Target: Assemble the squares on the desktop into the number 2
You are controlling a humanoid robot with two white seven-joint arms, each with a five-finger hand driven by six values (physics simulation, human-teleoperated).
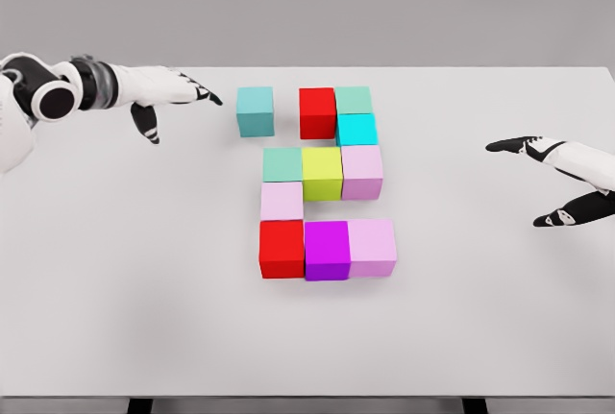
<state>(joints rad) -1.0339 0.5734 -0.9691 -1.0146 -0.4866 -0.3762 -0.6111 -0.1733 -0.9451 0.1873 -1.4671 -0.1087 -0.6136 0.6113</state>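
Several coloured cubes stand mid-table in a 2-like shape. A teal cube (256, 110) stands alone at the top left, a gap apart from the red cube (317, 111), mint cube (354, 100) and cyan cube (356, 129). Below run a green cube (282, 163), yellow-green cube (322, 172) and pink cube (362, 171), then a pale pink cube (282, 201), then a red cube (282, 248), purple cube (327, 249) and pink cube (372, 246). My left hand (178, 97) hovers open just left of the teal cube. My right hand (553, 179) is open at the right edge.
The white table (115, 289) spreads wide around the cubes, its front edge near the picture's bottom. Two dark table legs show below that edge. A grey wall lies behind.
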